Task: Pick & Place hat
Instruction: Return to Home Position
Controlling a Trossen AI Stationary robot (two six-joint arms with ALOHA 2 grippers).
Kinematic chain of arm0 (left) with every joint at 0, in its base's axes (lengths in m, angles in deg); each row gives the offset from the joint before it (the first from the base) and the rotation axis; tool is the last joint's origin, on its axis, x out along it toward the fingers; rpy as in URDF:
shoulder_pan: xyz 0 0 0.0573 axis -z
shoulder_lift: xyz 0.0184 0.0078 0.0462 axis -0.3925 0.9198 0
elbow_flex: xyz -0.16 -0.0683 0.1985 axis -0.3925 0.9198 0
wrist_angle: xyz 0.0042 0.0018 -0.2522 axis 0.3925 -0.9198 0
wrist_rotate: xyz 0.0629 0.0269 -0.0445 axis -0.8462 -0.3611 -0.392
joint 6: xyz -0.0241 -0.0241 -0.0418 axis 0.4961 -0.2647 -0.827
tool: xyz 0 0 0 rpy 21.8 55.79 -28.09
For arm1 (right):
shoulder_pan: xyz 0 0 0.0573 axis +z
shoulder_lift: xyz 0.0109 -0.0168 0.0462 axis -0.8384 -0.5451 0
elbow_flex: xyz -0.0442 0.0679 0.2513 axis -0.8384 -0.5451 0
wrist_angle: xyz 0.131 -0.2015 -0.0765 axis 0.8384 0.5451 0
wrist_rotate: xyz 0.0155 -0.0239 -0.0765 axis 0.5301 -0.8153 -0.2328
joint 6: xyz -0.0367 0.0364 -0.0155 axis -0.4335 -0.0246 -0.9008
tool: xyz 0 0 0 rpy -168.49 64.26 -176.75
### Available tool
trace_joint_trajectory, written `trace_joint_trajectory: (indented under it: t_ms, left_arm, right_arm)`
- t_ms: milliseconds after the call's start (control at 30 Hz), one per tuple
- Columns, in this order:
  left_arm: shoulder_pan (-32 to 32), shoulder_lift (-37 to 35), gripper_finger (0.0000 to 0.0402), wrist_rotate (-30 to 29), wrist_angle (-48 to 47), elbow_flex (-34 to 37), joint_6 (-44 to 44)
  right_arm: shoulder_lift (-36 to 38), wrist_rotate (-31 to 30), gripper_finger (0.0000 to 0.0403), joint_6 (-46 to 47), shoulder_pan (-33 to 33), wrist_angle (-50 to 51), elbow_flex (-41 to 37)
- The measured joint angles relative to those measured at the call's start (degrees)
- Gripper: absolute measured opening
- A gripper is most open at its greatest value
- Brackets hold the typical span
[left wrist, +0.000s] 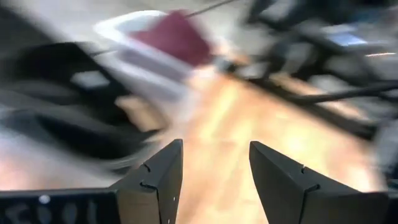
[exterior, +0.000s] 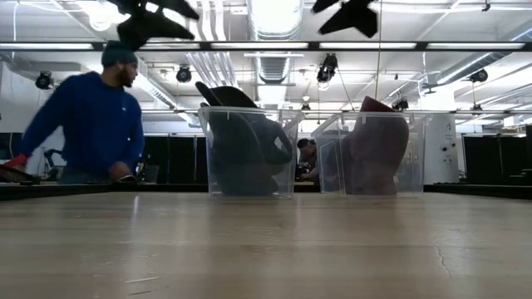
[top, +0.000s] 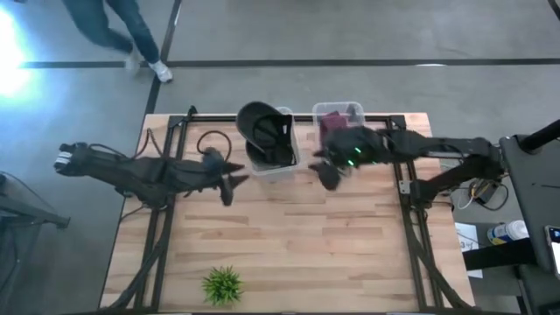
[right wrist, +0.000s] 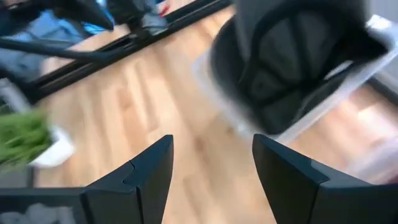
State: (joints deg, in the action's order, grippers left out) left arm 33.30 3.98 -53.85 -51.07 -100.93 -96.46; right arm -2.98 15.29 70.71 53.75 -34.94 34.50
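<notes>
A black hat (top: 262, 129) sits in the left clear bin (top: 282, 164) at the table's far middle, and its brim sticks up above the rim (exterior: 237, 100). A maroon hat (top: 332, 118) rests inside the right clear bin (top: 350, 108). My left gripper (top: 229, 184) hovers open above the table, just left of the black hat's bin, and its wrist view shows both hats blurred beyond the fingers. My right gripper (top: 328, 172) hovers open just near of the maroon hat's bin. Its wrist view looks at the black hat (right wrist: 292, 62).
A small green plant (top: 223, 284) stands near the table's near edge, left of middle. Bare wood lies between the bins and the near edge. A person in a blue top (exterior: 91, 124) moves beyond the table's far left corner.
</notes>
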Motion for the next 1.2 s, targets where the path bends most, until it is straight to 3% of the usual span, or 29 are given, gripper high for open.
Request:
trace_joint_trajectory:
  t_ms: [100,167,300,333,400,600,700,867,1100,1200]
  left_arm:
    - [-1.83,-2.34,0.0178,10.40,13.77,6.41,1.12]
    - [-3.18,-3.76,0.0178,14.05,21.21,10.40,0.19]
    - [-5.19,-7.73,0.0178,12.34,23.21,15.82,-4.49]
    - [-5.22,-8.77,0.0178,12.18,23.47,16.95,-9.39]
    - [-4.93,-10.41,0.0178,13.90,26.97,19.39,-9.68]
    - [-6.48,-14.29,0.0178,34.88,50.74,28.94,-0.93]
    - [-7.67,-15.33,0.0178,38.49,56.86,33.36,-1.55]
    - [-10.45,-17.06,0.0178,40.30,52.75,37.13,-1.75]
    - [-12.55,-24.57,0.0178,42.29,40.95,38.81,-1.31]
    - [-12.89,-28.65,0.0178,41.92,33.04,38.88,-1.27]
  right_arm:
    - [6.20,0.06,0.0215,4.83,3.81,-2.47,-7.08]
    - [10.37,-0.39,0.0215,7.99,6.08,-4.50,-11.69]
    - [17.73,-0.42,0.0215,11.78,8.41,-2.51,-18.32]
    - [19.35,0.13,0.0215,14.19,8.41,-0.90,-19.44]
    - [22.69,2.12,0.0215,22.22,8.89,-0.21,-21.55]
    - [32.21,7.99,0.0215,13.47,14.74,-21.87,-31.60]
    - [37.06,6.88,0.0215,11.18,15.27,-33.82,-38.50]
    - [43.23,7.49,0.0215,7.70,15.36,-44.93,-48.26]
    - [48.90,6.20,0.0215,6.49,15.32,-45.28,-56.05]
    - [50.46,0.97,0.0215,7.19,15.36,-45.13,-58.97]
